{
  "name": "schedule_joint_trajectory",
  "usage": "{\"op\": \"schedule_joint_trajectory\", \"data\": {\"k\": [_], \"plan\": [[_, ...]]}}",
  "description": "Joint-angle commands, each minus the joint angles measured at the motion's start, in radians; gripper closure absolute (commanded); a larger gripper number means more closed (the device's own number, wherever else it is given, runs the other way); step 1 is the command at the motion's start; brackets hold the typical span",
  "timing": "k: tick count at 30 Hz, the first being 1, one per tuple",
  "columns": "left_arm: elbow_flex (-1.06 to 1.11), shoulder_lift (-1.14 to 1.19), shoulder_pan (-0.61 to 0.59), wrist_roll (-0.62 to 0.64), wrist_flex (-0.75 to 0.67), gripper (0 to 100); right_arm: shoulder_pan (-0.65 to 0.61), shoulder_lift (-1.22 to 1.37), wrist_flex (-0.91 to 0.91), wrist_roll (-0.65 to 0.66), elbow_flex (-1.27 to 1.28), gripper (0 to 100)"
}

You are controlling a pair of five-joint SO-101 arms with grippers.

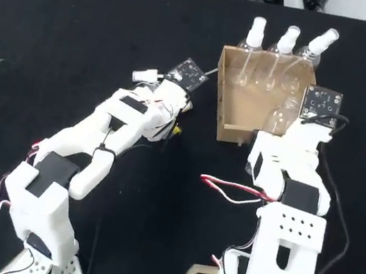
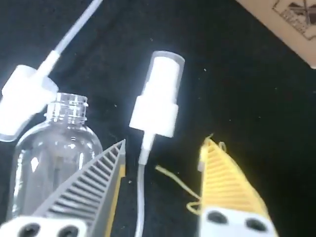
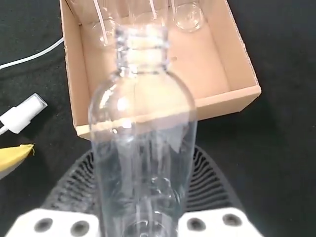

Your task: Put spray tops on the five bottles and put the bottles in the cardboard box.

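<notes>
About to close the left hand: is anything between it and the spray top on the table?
Nothing visible. The spray top lies between the left hand's open fingers, its tube running back between them. An uncapped bottle sits just beside the grey finger.

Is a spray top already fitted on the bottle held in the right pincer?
No, the clear bottle ends in a bare, open threaded mouth with nothing fitted on it.

Spray top (image 2: 157, 94) just beyond parted jaws, uncapped bottle (image 2: 54, 153) beside
</notes>
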Motion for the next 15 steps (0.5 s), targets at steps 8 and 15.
{"op": "schedule_joint_trajectory", "data": {"k": [8,15], "plan": [[0.039,-0.043,0.061,-0.006,0.121,97,0.011,-0.035,-0.043,-0.006,0.005,98.8],[0.237,-0.334,0.041,-0.014,0.310,97,0.011,-0.035,-0.043,-0.006,0.005,98.8]]}}
